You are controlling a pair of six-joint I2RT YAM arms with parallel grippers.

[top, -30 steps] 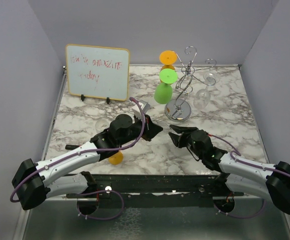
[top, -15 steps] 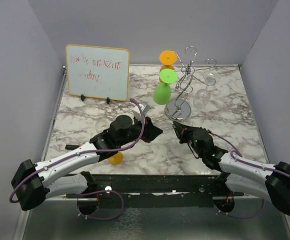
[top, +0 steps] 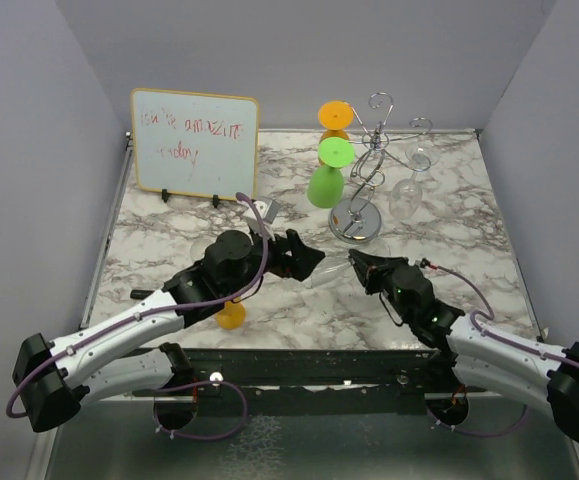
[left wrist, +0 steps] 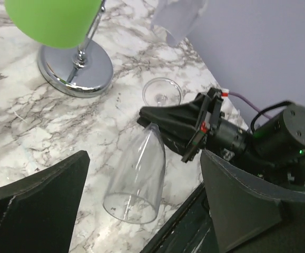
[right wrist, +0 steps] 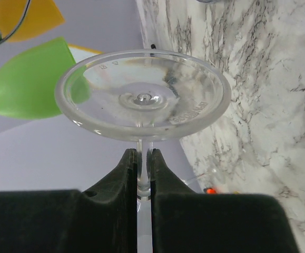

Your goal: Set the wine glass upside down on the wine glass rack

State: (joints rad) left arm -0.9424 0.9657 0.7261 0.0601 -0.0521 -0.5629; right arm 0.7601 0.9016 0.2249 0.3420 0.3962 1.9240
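A clear wine glass (left wrist: 136, 176) is held tilted well above the marble table, foot (right wrist: 143, 95) pointing towards the rack. My right gripper (right wrist: 144, 168) is shut on its thin stem, just under the foot. The left gripper (left wrist: 141, 205) is open; its fingers (left wrist: 36, 205) stand wide on either side of the bowl's mouth without touching it. In the top view the glass (top: 331, 274) sits between the left gripper (top: 309, 264) and the right gripper (top: 357, 263). The wine glass rack (top: 358, 222) stands behind them, with its chrome base (left wrist: 76, 68) close by.
A green glass (top: 326, 185), an orange one (top: 334, 115) and a clear one (top: 409, 190) hang upside down on the rack. A whiteboard (top: 195, 145) stands at the back left. An orange object (top: 231, 316) lies under the left arm.
The right gripper closed on the glass stem. The left gripper then opened and let go of the bowl, and its arm drew back a little to the left.
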